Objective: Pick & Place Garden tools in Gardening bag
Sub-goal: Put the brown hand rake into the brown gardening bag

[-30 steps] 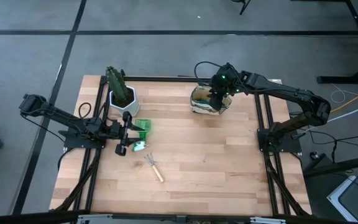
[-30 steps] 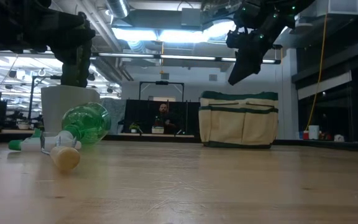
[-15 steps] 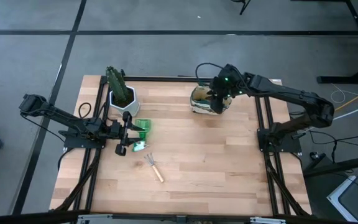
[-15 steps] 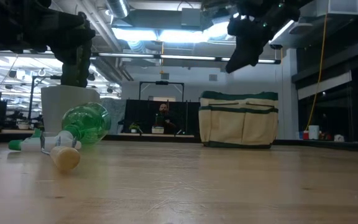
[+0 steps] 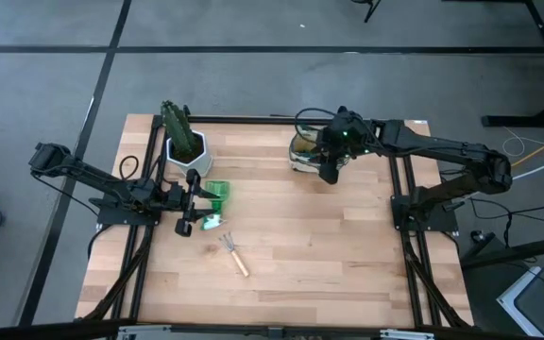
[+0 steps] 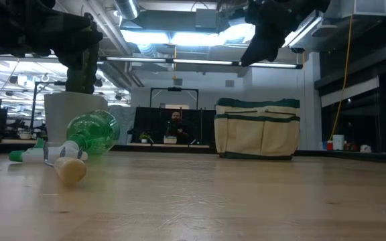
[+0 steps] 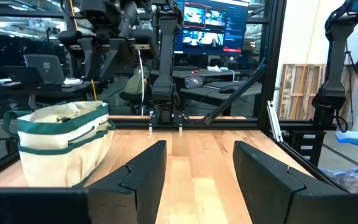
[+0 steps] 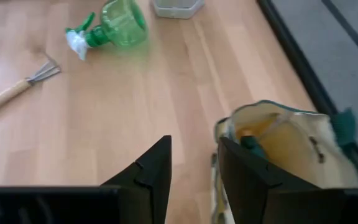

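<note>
The beige gardening bag with green trim stands upright at the table's far right, its mouth open. My right gripper hangs open high above the bag's near-left edge, nothing between its fingers. A wooden-handled rake lies flat near the table's middle. A green spray bottle with a white nozzle lies on its side at the left. My left gripper waits open beside the bottle, level and empty.
A white pot with a green cactus stands at the far left, behind the bottle. Bare wood stretches between the rake and the bag. Black frame rails run along the table's sides. A person sits in the room behind.
My right gripper has risen and swung from over the bag's mouth toward the table's near-left side, now past the bag's near edge. Its fingers keep the same gap. The bag, rake and bottle have stayed put.
</note>
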`<state>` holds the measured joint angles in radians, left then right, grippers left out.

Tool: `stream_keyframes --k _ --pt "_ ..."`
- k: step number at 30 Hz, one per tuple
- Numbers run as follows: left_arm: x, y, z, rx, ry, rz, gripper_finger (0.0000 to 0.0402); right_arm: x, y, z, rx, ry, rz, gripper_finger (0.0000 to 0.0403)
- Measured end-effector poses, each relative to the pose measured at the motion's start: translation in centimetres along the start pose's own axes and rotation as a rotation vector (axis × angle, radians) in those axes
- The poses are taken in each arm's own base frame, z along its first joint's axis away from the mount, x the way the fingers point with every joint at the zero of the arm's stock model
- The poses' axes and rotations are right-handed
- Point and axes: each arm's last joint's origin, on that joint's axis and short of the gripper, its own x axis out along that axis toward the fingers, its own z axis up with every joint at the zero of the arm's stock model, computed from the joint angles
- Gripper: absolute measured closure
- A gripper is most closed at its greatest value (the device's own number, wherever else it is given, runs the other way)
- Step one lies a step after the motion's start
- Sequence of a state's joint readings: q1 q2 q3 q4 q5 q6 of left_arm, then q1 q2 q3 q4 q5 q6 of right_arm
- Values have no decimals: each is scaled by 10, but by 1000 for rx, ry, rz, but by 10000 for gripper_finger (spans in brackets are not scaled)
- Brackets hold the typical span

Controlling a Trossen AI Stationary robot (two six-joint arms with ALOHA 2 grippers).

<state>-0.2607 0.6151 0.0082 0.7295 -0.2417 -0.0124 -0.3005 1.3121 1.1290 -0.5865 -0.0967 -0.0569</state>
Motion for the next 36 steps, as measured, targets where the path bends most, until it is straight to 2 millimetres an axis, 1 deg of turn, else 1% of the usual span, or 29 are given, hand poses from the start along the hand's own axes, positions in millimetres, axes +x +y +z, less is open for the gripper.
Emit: stream_keyframes --k 7,21,30,36 --pt "0 0 0 0 0 0 219 1 18 0 12 4 31 270" --pt "0 0 0 0 1 0 219 14 52 2 -74 5 119 270" --pt "0 0 0 0 1 0 219 20 69 0 -113 13 162 270" --pt "0 0 0 0 1 0 219 26 76 -1 -129 16 178 270"
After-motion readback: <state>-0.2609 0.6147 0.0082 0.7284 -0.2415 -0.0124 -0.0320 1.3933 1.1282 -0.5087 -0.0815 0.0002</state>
